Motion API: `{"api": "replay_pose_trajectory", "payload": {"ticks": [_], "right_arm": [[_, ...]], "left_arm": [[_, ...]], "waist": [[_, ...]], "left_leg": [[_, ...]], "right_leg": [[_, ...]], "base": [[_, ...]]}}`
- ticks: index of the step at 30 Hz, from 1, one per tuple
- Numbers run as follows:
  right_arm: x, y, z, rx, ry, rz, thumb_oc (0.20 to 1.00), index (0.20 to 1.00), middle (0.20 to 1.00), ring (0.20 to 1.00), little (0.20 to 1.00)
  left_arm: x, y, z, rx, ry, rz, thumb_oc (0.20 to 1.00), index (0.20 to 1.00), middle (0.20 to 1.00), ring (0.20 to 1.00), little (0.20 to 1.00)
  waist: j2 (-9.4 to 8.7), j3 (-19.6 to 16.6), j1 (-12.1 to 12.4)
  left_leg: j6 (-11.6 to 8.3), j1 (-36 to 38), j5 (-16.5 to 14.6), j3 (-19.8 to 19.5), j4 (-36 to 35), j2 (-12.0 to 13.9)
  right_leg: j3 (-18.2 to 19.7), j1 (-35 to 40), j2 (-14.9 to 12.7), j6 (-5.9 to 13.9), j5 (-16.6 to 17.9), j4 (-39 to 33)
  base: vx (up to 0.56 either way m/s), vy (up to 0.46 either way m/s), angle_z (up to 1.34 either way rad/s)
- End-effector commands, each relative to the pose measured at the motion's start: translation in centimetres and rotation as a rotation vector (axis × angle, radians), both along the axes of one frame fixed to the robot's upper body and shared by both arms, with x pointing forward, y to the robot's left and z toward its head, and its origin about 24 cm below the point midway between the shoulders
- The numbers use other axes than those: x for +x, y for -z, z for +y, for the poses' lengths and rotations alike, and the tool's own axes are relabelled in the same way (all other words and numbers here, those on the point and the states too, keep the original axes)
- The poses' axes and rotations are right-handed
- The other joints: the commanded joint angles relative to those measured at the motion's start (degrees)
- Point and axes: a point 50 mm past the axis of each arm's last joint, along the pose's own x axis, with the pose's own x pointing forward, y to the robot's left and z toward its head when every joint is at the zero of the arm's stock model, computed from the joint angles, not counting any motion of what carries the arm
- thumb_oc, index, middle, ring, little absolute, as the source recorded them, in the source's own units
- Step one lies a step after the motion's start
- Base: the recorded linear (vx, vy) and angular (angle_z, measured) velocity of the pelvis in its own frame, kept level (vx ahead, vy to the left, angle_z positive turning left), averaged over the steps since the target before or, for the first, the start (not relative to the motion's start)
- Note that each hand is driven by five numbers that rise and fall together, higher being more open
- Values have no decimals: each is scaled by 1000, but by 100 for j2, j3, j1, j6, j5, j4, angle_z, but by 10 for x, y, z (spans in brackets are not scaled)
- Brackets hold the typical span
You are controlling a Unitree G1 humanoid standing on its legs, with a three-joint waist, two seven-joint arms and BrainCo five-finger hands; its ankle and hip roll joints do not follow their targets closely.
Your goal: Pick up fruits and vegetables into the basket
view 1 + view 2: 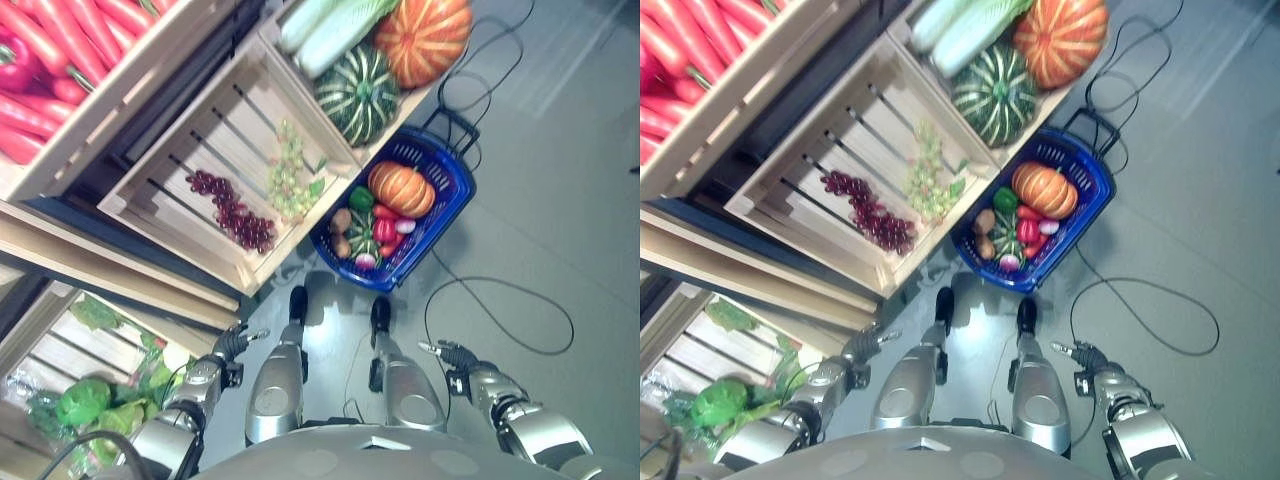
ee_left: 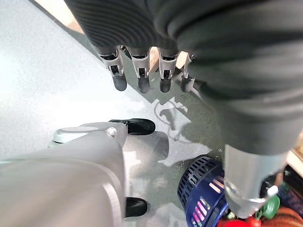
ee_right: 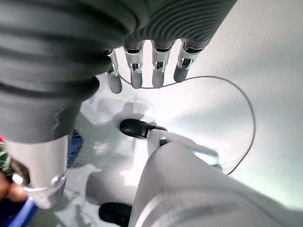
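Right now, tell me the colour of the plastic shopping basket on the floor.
Blue: the perforated plastic basket shows best in the left eye view.

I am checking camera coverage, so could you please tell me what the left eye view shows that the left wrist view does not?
Left eye view alone: the wooden crates of grapes, pumpkins and carrots, plus the right robot hand, fingers straight. Left wrist view alone: a close look at the left robot hand, open and holding nothing. Both show the blue basket of produce on the floor.
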Motion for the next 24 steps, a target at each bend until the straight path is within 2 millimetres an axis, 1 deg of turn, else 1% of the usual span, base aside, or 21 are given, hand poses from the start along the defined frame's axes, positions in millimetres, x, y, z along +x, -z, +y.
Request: {"api": "replay_pose_trajectory", "payload": {"ticks": [1, 3, 4, 5, 6, 7, 10, 11, 14, 15, 16, 17, 18, 20, 22, 24], "right_arm": [[11, -7, -4, -7, 24, -47, 1000, 1000, 1000, 1000, 1000], [11, -7, -4, -7, 24, -47, 1000, 1000, 1000, 1000, 1000], [19, -12, -4, -6, 30, -72, 1000, 1000, 1000, 1000, 1000], [19, -12, -4, -6, 30, -72, 1000, 1000, 1000, 1000, 1000], [32, -21, -7, -13, 43, -116, 1000, 1000, 1000, 1000, 1000], [40, -26, -10, -20, 56, -142, 1000, 1000, 1000, 1000, 1000], [52, -36, -13, -24, 78, -188, 1000, 1000, 1000, 1000, 1000], [59, -41, -15, -24, 90, -211, 1000, 1000, 1000, 1000, 1000], [69, -50, -17, -21, 98, -244, 1000, 1000, 1000, 1000, 1000], [71, -51, -17, -21, 99, -247, 1000, 1000, 1000, 1000, 1000], [73, -53, -18, -20, 100, -254, 1000, 1000, 1000, 1000, 1000], [77, -56, -18, -20, 102, -261, 1000, 1000, 1000, 1000, 1000], [78, -57, -18, -21, 104, -264, 1000, 1000, 1000, 1000, 1000], [79, -58, -19, -20, 108, -268, 1000, 1000, 1000, 1000, 1000], [79, -58, -19, -17, 113, -274, 1000, 1000, 1000, 1000, 1000], [77, -57, -19, -18, 115, -272, 1000, 1000, 1000, 1000, 1000]], "left_arm": [[19, -14, 6, 13, -13, -100, 1000, 1000, 1000, 1000, 1000], [19, -14, 6, 13, -13, -100, 1000, 1000, 1000, 1000, 1000], [31, -23, 3, 4, -11, -157, 1000, 1000, 1000, 1000, 1000], [31, -23, 3, 4, -11, -157, 1000, 1000, 1000, 1000, 1000], [58, -46, -6, -36, 18, -312, 1000, 1000, 1000, 1000, 1000], [76, -67, -16, -98, 60, -427, 1000, 1000, 1000, 1000, 1000], [96, -96, -31, -150, 146, -575, 1000, 1000, 1000, 1000, 1000], [103, -110, -38, -165, 184, -638, 1000, 1000, 1000, 1000, 1000], [113, -134, -45, -177, 236, -738, 1000, 1000, 1000, 1000, 1000], [114, -137, -45, -181, 240, -750, 1000, 1000, 1000, 1000, 1000], [116, -145, -46, -181, 251, -786, 1000, 1000, 1000, 1000, 1000], [121, -159, -49, -190, 267, -833, 1000, 1000, 1000, 1000, 1000], [122, -166, -50, -188, 279, -860, 1000, 1000, 1000, 1000, 1000], [124, -176, -52, -195, 289, -892, 1000, 1000, 1000, 1000, 1000], [127, -197, -53, -201, 315, -958, 1000, 1000, 1000, 1000, 1000], [128, -209, -54, -194, 320, -1003, 1000, 1000, 1000, 1000, 1000]], "waist": [[-250, 119, 52], [-250, 119, 52], [-239, 219, 68], [-239, 219, 68], [-177, 437, 88], [-133, 563, 106], [-83, 692, 107], [-59, 692, 100], [-29, 692, 80], [-25, 692, 77], [-18, 692, 71], [-4, 692, 71], [5, 692, 73], [15, 692, 77], [28, 692, 75], [32, 692, 78]], "left_leg": [[112, -218, -80, 392, 6, -51], [112, -218, -80, 392, 6, -51], [123, -320, -42, 376, 6, -60], [123, -320, -42, 376, 6, -60], [157, -502, 37, 345, 6, -97], [174, -639, 47, 335, 119, -136], [196, -1019, -59, 287, 598, -212], [207, -1265, -132, 265, 902, -248], [242, -1643, -229, 244, 1301, -300], [249, -1679, -238, 243, 1337, -307], [262, -1780, -266, 234, 1451, -324], [290, -1937, -304, 225, 1610, -347], [304, -2014, -323, 228, 1685, -353], [325, -2103, -343, 236, 1769, -361], [374, -2249, -411, 222, 1936, -393], [404, -2321, -440, 211, 2015, -410]], "right_leg": [[-11, -477, -569, 341, 585, 112], [-11, -477, -569, 341, 585, 112], [-26, -627, -571, 323, 552, 272], [-26, -627, -571, 323, 552, 272], [8, -948, -567, 284, 429, 654], [23, -1135, -607, 279, 365, 874], [53, -1470, -666, 289, 331, 1187], [73, -1664, -695, 293, 317, 1353], [125, -1992, -704, 291, 310, 1579], [134, -2026, -701, 288, 309, 1604], [156, -2115, -699, 282, 302, 1673], [190, -2257, -687, 266, 283, 1786], [206, -2327, -678, 258, 271, 1844], [229, -2410, -662, 244, 260, 1912], [281, -2567, -617, 213, 235, 2040], [309, -2638, -593, 199, 223, 2104]], "base": [[0, 0, 0], [-26, -4, 0], [-52, -9, 1], [-163, -40, 4], [-189, -58, 3], [-236, -72, 7], [-143, -42, 19], [-117, -26, 11], [-83, -18, 7], [-56, -16, 8], [-62, -15, 10], [-67, -14, 10], [-50, -9, 8], [-25, -9, 6], [0, 0, 0], [0, 0, 0]]}}
